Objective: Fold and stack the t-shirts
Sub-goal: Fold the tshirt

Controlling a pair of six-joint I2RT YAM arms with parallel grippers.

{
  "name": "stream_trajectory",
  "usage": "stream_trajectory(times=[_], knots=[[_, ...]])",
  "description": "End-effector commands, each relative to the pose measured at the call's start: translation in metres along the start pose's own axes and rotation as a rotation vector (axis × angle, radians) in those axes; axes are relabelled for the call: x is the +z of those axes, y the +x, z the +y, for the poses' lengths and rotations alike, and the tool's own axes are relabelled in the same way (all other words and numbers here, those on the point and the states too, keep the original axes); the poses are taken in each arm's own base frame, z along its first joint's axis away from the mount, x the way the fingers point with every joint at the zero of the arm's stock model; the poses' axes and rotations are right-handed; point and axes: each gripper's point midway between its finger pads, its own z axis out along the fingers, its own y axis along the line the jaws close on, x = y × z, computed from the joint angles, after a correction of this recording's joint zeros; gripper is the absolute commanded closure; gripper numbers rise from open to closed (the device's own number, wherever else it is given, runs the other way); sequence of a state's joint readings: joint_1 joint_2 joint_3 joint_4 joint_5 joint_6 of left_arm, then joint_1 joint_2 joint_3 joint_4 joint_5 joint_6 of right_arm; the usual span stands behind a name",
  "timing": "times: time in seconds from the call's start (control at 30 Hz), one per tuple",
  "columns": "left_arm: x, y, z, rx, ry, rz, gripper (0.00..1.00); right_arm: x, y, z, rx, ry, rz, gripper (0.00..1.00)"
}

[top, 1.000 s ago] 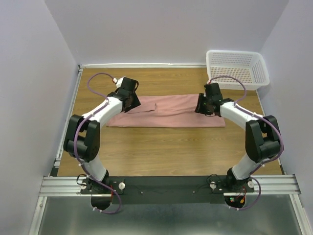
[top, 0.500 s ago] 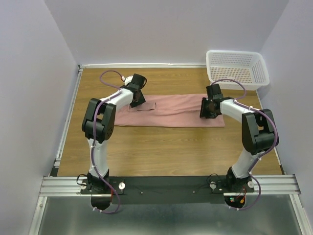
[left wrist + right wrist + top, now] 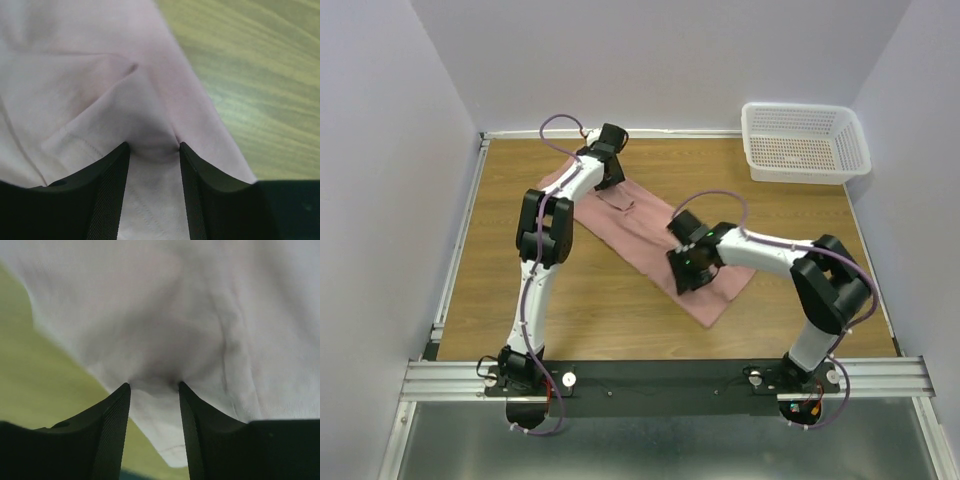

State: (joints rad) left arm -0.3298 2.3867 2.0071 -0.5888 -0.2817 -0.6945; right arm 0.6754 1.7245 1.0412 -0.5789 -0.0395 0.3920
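The pink t-shirt (image 3: 640, 225) lies on the worktop (image 3: 620, 320) as a long narrow band. It runs on a slant from near the far left corner toward the middle of the near edge, a little right of centre. It looks already folded lengthwise, with a sleeve turned in on top near its far end, so I judge the 1st stage of folding as done.

The left arm (image 3: 548, 225) reaches to the far end of the band. Its wrist view shows the left jaws part open on a bunched ridge of pink cloth (image 3: 100, 75). The right arm (image 3: 770, 250) stretches across to the near end, and the right jaws are likewise part open on the cloth (image 3: 200, 315), close to its edge, with bare wood beside it.

What seems left is the crosswise folding, bringing 1 end over the other, and then setting the bundle down as a stack. Only 1 shirt is in view, so no stack has been started.

The worktop is wood-grain board, smooth and matt, with a pale trim along its left and far edges and a metal rail (image 3: 660, 375) at the near edge where the arms are bolted. A white mesh basket (image 3: 804, 106) sits at the far right corner, well apart from the shirt. Plain pale lilac walls (image 3: 660, 60) close in the left, far and right sides.
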Motion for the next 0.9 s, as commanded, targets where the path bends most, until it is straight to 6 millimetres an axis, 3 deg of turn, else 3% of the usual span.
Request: stream_trajectory(times=[0.0,0.17,0.27,0.33,0.37,0.4,0.43,0.47,0.63,0.73,0.87], knots=[[0.025,-0.003,0.019,0.101,-0.065,0.031,0.46,-0.001,0.073,0.062,-0.156,-0.093,0.267,0.47],[0.026,-0.034,0.025,0.141,-0.042,-0.044,0.40,-0.009,0.044,0.104,-0.291,-0.192,0.221,0.46],[0.004,-0.063,0.026,0.132,-0.042,-0.122,0.33,-0.027,0.021,0.116,-0.335,-0.207,0.160,0.44],[-0.024,-0.081,0.022,0.104,-0.018,-0.170,0.25,-0.038,0.007,0.108,-0.359,-0.146,0.103,0.41],[-0.032,-0.079,0.022,0.080,-0.009,-0.165,0.22,-0.046,0.002,0.103,-0.364,-0.108,0.093,0.41],[-0.058,-0.091,0.017,0.053,0.019,-0.199,0.20,-0.051,-0.002,0.097,-0.370,-0.074,0.081,0.39],[-0.064,-0.086,0.022,0.027,0.003,-0.194,0.17,-0.057,-0.006,0.088,-0.386,-0.023,0.064,0.39],[-0.089,-0.097,0.021,-0.038,0.021,-0.227,0.17,-0.060,-0.006,0.085,-0.396,-0.013,0.066,0.36],[-0.111,-0.074,0.025,-0.142,0.046,-0.189,0.17,-0.052,0.001,0.051,-0.452,0.088,0.088,0.34],[-0.099,-0.050,0.027,-0.139,0.037,-0.142,0.20,-0.041,0.008,0.039,-0.459,0.072,0.120,0.34],[-0.073,-0.028,0.027,-0.108,0.015,-0.084,0.25,-0.029,-0.003,0.038,-0.434,0.028,0.083,0.34]])
